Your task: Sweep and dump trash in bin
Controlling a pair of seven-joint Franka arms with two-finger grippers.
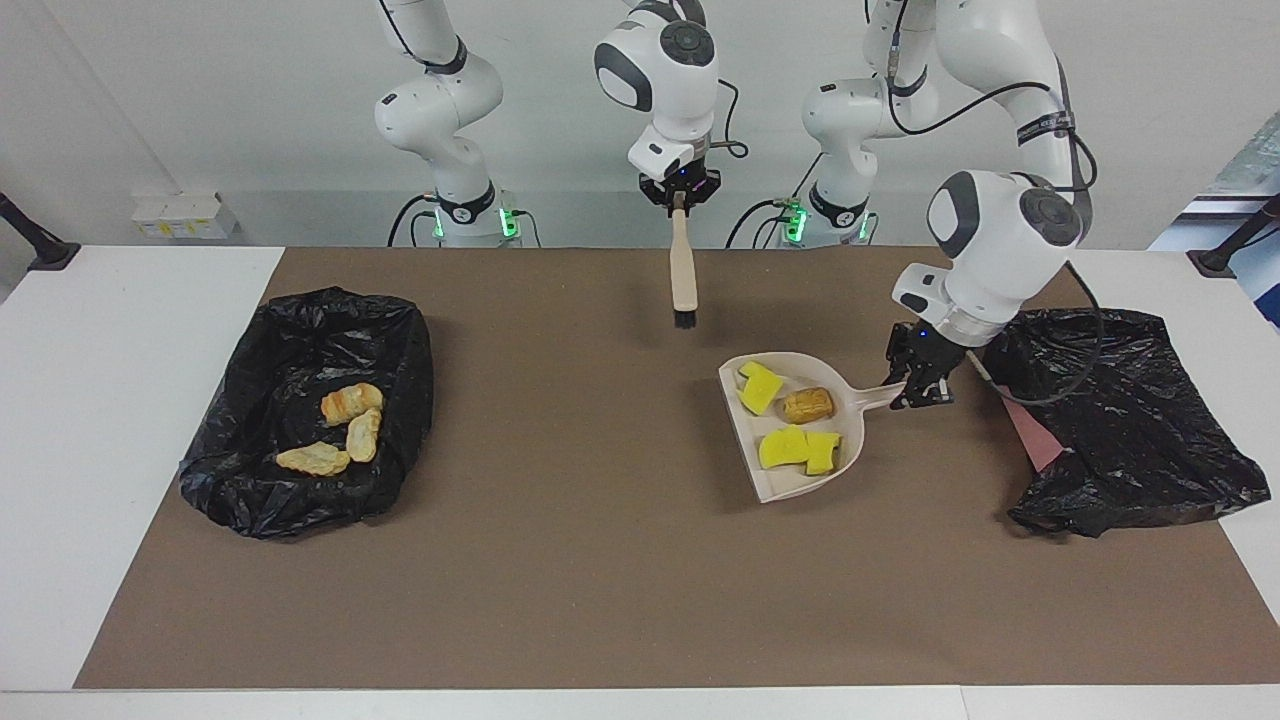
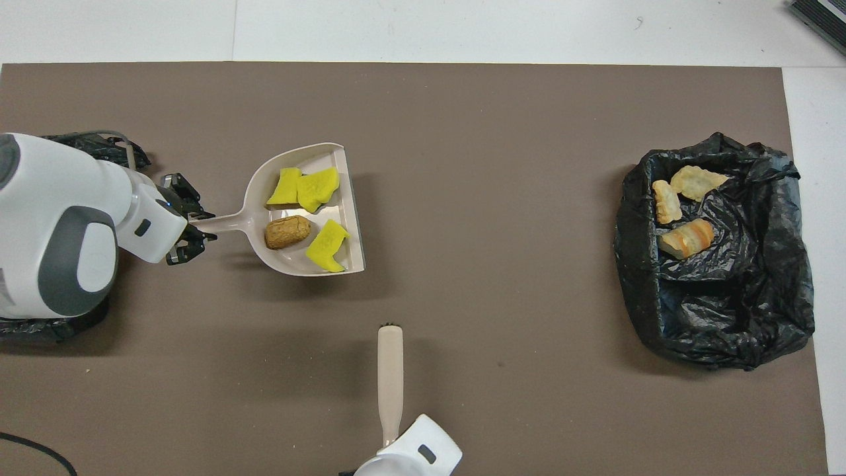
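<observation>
My left gripper (image 1: 920, 380) (image 2: 189, 229) is shut on the handle of the beige dustpan (image 1: 770, 480) (image 2: 350, 218), which it holds level a little above the mat. In the pan lies trash: three yellow sponge chunks (image 1: 760, 388) (image 2: 284, 188) and a brown nugget (image 1: 809, 404) (image 2: 287, 232). My right gripper (image 1: 681, 195) is shut on the beige brush (image 1: 683, 270) (image 2: 390, 377), which hangs bristles down over the mat near the robots. Three tan bread lumps (image 1: 340, 430) (image 2: 684, 211) lie in the black-bagged bin (image 1: 300, 500) (image 2: 720, 311) at the right arm's end.
A second black bag (image 1: 1130, 420) (image 2: 26, 324) with a pink side showing sits at the left arm's end, right beside the left gripper. The brown mat (image 1: 600, 580) covers the table's middle. White tabletop borders it.
</observation>
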